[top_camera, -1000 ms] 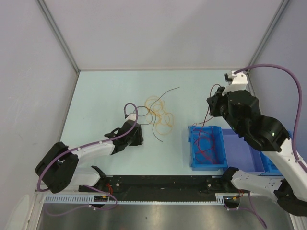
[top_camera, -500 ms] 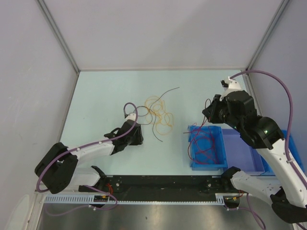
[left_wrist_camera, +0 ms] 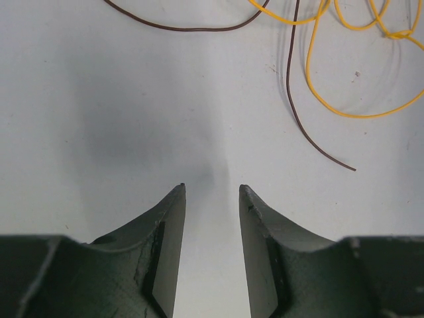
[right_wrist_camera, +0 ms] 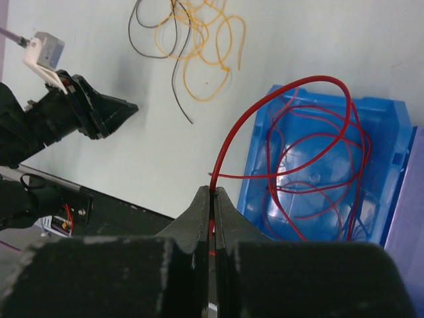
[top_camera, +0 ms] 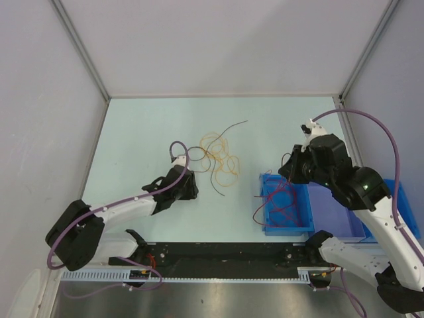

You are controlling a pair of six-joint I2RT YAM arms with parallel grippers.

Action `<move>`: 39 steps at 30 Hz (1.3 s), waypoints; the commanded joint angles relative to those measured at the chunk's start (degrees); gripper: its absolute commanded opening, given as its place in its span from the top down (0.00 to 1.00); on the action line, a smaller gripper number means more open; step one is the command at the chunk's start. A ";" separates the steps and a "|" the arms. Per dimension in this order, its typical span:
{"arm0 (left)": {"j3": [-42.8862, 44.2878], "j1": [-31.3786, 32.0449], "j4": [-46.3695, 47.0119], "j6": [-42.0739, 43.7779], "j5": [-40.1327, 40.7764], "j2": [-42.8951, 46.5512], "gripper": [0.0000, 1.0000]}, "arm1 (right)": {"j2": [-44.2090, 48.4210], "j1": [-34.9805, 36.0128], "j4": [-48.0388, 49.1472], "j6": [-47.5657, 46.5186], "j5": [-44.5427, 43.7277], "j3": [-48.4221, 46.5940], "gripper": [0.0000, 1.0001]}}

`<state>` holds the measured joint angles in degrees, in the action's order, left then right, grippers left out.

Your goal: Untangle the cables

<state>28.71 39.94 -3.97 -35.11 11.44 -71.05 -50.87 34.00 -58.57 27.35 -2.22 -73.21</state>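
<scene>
Since the top view tucks the right gripper [top_camera: 286, 173] under its own black wrist housing, we read it from the wrist cam instead: the dark wedge-shaped fingers [right_wrist_camera: 199, 212] are pressed flat together w/ the thin glossy red cable [right_wrist_camera: 299, 81] pinched between the tips. From there it arcs up and over into the moulded blue plastic bin [top_camera: 289, 229], where it lies in loose overlapping loops; we can't trace either end, and one strand hangs out over the bin's left rim. A paler periwinkle bin [top_camera: 331, 205] sits just beside it on the right, approx. half covered by the right arm. The rest of the cables lie mid-table, well apart from the bin: a tangle of hair-thin yellow-orange loops [top_camera: 222, 159] w/ a thin dark wire [top_camera: 232, 124] threading through and trailing out both ways. How the loops cross is too fine to sort out from above, and the left wrist cam cuts them off at its top edge. The left gripper [left_wrist_camera: 212, 189] rests low over the matte pale-mint table [top_camera: 146, 132], near the tangle's left side, its jaws part-open w/ nothing between them, only bare surface.
</scene>
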 commanded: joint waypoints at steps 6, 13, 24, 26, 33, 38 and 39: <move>-0.41 -0.39 2.12 -0.92 0.51 1.79 0.57 | 0.34 0.45 -4.53 1.91 -1.90 4.74 1.00; -0.32 -0.04 1.68 -0.66 1.65 2.92 0.57 | -0.19 -2.00 -10.08 4.37 -15.09 4.83 1.00; 14.60 20.42 -6.05 -1.72 10.01 7.06 0.55 | -3.00 -5.87 -6.47 2.09 -15.71 6.94 1.00; 16.28 21.84 -4.66 -1.01 7.82 6.80 0.54 | -3.79 -7.45 -6.38 1.83 -15.45 7.03 1.00; 16.38 25.44 5.53 2.33 -0.97 8.99 0.34 | -3.97 -10.71 -5.77 0.60 -14.22 7.38 1.00; 15.59 25.97 11.08 5.05 -9.57 9.09 0.25 | -3.97 -11.41 -5.51 0.07 -13.34 7.38 1.00; 15.76 26.15 11.43 5.49 -10.38 8.13 0.25 | -3.80 -11.41 -5.42 -0.02 -13.25 7.47 1.00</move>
<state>44.45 65.19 0.62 -32.86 8.54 -63.20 -55.29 22.98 -65.23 28.42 -15.77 -65.76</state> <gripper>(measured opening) 0.739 0.018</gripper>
